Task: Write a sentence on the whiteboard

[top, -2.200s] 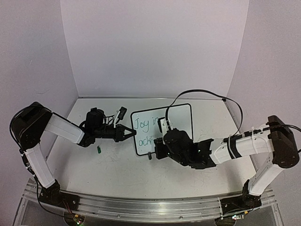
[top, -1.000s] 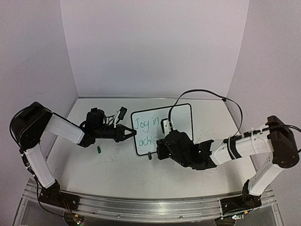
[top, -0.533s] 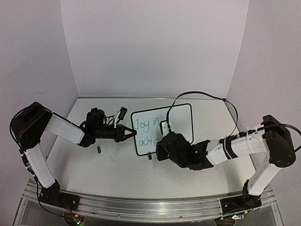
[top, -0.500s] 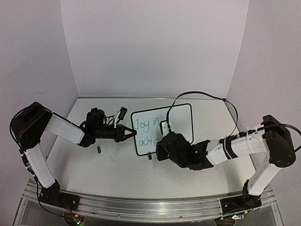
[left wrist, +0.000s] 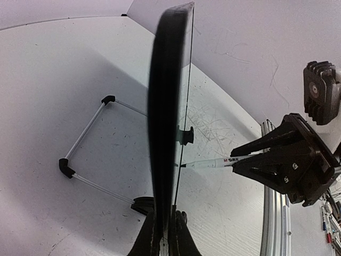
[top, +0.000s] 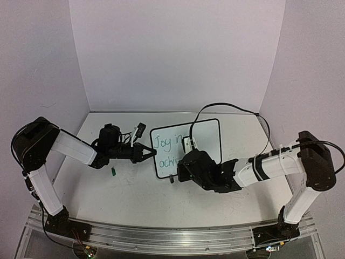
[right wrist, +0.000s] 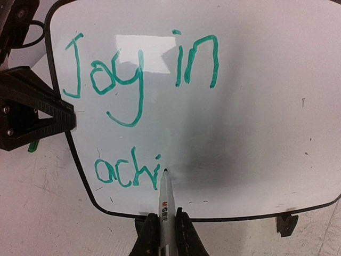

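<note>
White table [top: 129,194]: left end effector [top: 150,152] clamped on whiteboard [top: 207,135], right end effector [right wrist: 162,226] on marker [right wrist: 164,197].

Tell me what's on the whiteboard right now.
A green sentence, "Joy in" above "achi", with the marker tip touching. From overhead, the right hand hides the lower line's end.

Whiteboard [right wrist: 266,133] white, black border; sentence [right wrist: 140,80] green; marker [left wrist: 210,162] white.

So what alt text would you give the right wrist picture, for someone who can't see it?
A marker, pinched by the right gripper, touches a whiteboard just after green writing reading "Joy in" and, below, "achi". The left gripper clamps the board's left edge.
</note>
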Robot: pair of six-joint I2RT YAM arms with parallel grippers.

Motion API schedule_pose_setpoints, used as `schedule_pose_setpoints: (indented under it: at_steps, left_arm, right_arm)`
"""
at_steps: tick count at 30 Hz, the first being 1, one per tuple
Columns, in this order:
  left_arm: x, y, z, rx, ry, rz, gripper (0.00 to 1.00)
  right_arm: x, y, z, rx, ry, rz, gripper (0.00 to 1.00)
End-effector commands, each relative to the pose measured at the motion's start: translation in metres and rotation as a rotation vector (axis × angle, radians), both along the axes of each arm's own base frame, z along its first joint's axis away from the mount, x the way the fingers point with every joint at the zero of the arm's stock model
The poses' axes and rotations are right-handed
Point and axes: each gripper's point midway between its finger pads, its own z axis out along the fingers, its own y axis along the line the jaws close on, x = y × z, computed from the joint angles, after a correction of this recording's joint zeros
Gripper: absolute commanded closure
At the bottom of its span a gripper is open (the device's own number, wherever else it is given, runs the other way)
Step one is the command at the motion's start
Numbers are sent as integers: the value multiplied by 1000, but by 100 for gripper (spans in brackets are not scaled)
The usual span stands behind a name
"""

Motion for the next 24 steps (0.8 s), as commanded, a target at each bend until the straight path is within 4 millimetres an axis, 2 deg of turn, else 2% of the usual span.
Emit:
schedule_pose_setpoints:
  at_steps: [1, 13, 24]
  left_arm:
    - [4, -4, 15, -3, -49, 2, 100]
    - [3, -3, 15, -2, -50, 2, 100]
    - [3, -4, 16, -3, -51, 2, 100]
  right_arm:
    - [6, -1, 6, 23, -14, -35, 100]
    - [6, 2, -1, 17, 0, -32, 100]
    - [10, -17, -3, 3, -1, -115, 100]
